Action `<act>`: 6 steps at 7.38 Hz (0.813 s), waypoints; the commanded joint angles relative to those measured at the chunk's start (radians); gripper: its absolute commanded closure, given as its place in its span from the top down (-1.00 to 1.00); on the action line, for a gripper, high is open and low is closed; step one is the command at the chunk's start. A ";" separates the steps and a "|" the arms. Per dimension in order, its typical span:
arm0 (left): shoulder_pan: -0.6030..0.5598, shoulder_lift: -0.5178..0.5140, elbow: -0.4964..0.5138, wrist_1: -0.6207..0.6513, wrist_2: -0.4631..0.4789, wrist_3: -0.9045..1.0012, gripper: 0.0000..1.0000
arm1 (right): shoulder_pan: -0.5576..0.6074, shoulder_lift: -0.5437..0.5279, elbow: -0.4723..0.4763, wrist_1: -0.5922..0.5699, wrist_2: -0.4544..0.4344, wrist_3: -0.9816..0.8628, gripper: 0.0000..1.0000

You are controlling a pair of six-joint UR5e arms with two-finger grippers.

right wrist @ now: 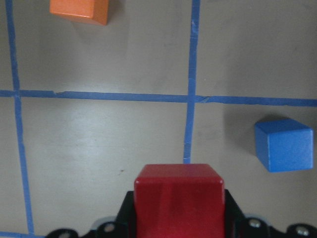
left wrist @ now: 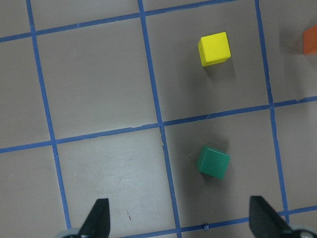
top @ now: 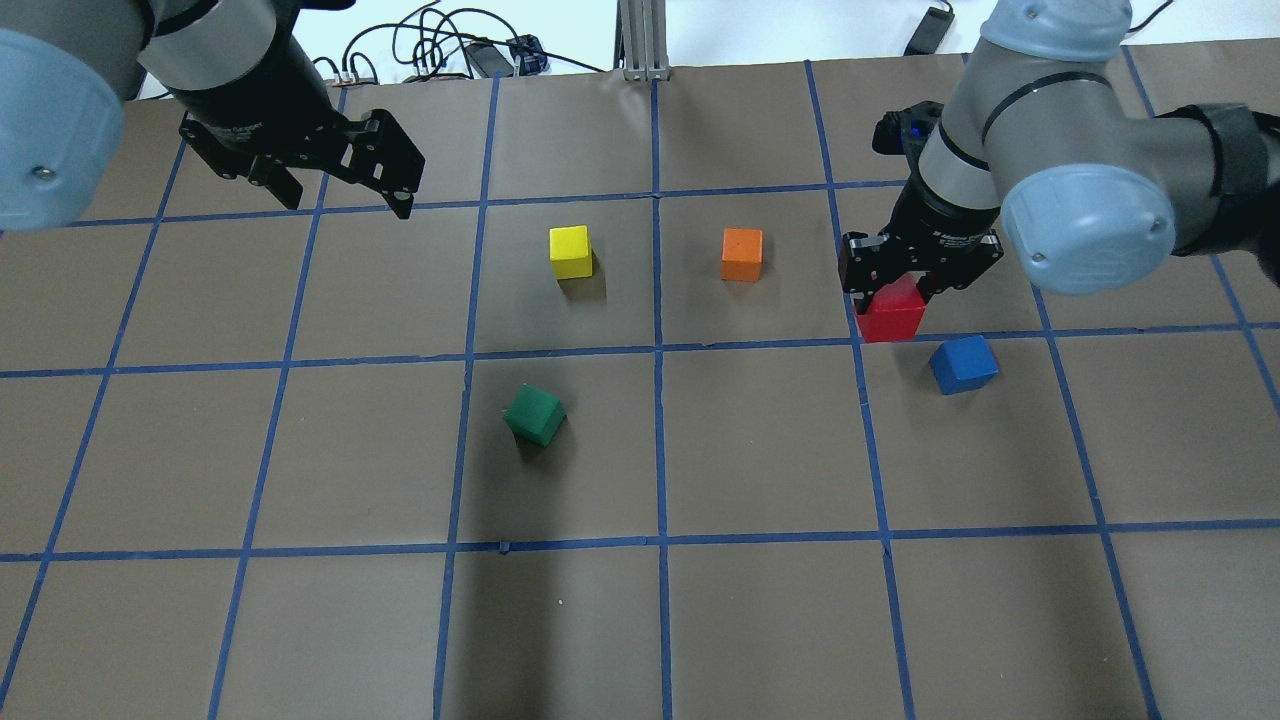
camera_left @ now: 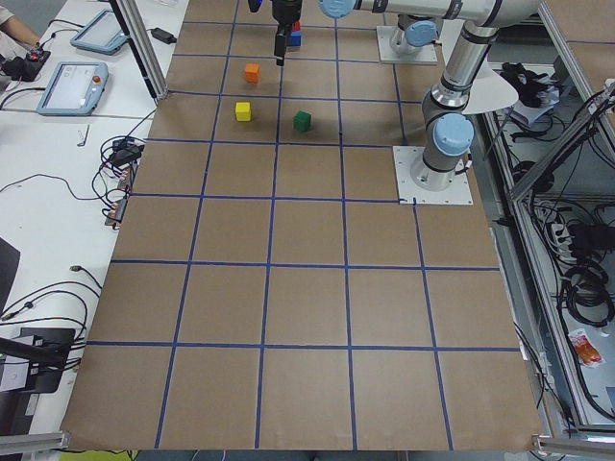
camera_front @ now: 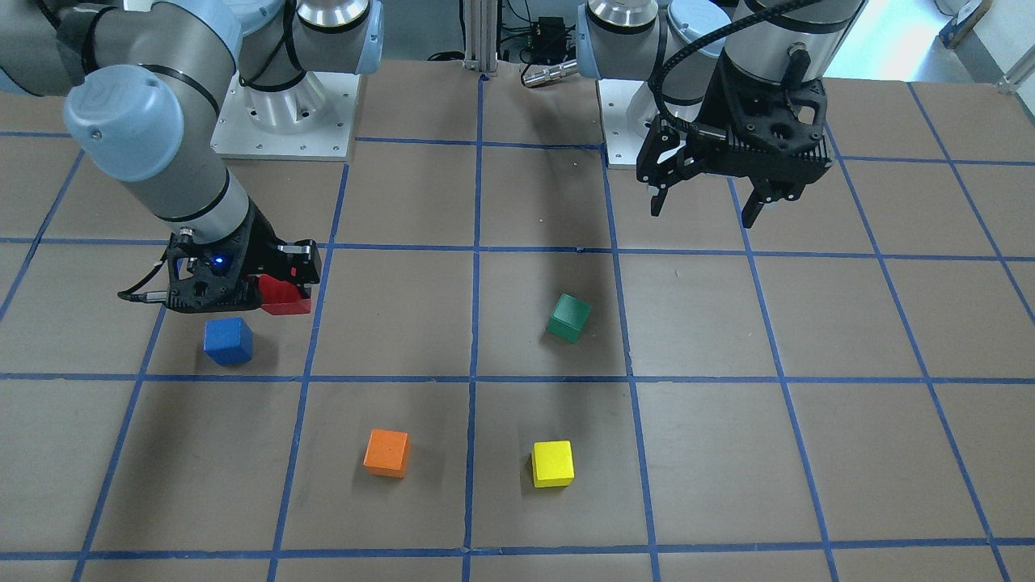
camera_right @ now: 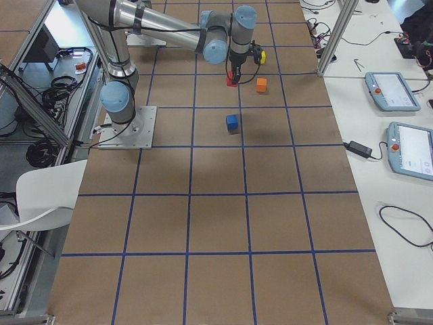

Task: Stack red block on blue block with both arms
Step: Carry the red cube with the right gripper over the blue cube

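Observation:
My right gripper [top: 895,296] is shut on the red block [top: 893,313] and holds it well above the table. The block fills the bottom of the right wrist view [right wrist: 179,198] and also shows in the front-facing view [camera_front: 285,296]. The blue block [top: 963,364] sits on the table a short way from the red block, apart from it; it also shows in the front-facing view [camera_front: 228,340] and at the right of the right wrist view [right wrist: 284,144]. My left gripper [top: 347,200] is open and empty, raised over the table's far left part [camera_front: 703,212].
A green block [top: 534,414] lies tilted near the table's middle. A yellow block [top: 571,251] and an orange block [top: 742,254] sit farther out. The orange block is one square from the red block. Both arm bases [camera_front: 283,121] stand at the robot's edge.

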State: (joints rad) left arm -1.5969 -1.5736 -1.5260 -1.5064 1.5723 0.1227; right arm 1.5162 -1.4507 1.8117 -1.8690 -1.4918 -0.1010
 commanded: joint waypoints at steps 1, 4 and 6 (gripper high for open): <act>0.000 -0.002 0.000 0.000 0.000 -0.001 1.00 | -0.065 -0.016 0.088 -0.152 -0.019 -0.109 -1.00; -0.002 0.000 0.001 0.000 0.000 -0.002 1.00 | -0.172 -0.060 0.248 -0.332 -0.036 -0.239 -1.00; -0.002 0.000 0.001 0.000 0.000 -0.002 1.00 | -0.226 -0.063 0.279 -0.366 -0.031 -0.322 -1.00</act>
State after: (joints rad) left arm -1.5981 -1.5739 -1.5250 -1.5064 1.5723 0.1212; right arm 1.3303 -1.5117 2.0667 -2.2134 -1.5275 -0.3724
